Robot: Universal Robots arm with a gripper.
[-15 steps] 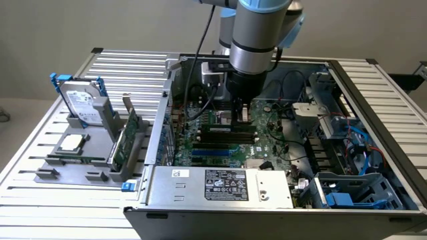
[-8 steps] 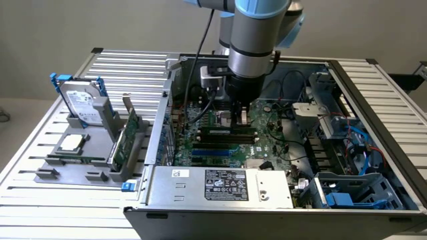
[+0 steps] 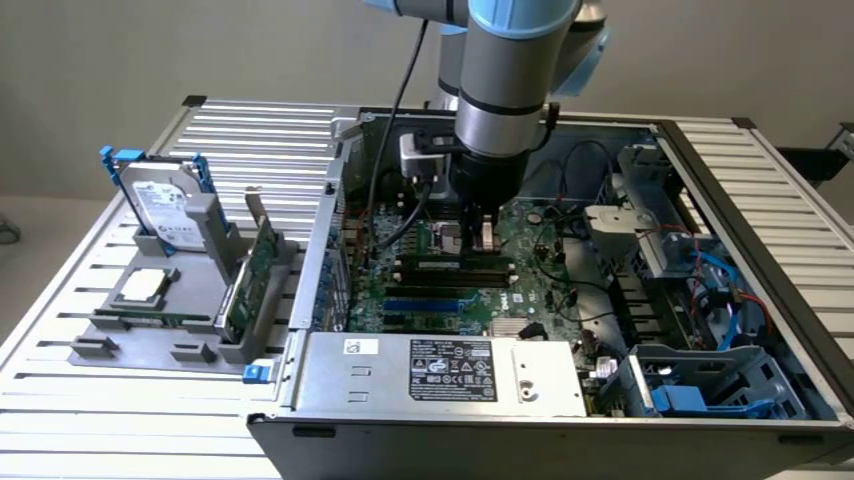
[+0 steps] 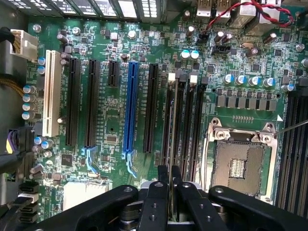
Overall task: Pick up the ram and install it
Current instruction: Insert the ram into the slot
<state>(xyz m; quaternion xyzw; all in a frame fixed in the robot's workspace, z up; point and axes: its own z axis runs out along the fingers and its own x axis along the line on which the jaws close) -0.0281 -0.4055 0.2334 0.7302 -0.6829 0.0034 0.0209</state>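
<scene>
The end effector (image 4: 170, 169) is pinched narrow on the ram (image 4: 171, 139), held edge-on over the black memory slots (image 4: 186, 120) of the motherboard (image 4: 108, 130); I cannot tell whether it touches one. The empty processor socket (image 4: 239, 166) sits just beside those slots. Around them stands the open computer case (image 3: 400, 400), on a slatted surface (image 3: 254, 130), with a hard drive (image 3: 167, 205) at the exterior view's left.

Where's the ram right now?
The ram is clamped in the gripper, edge-on in the wrist view, over the black slots beside the CPU socket.
</scene>
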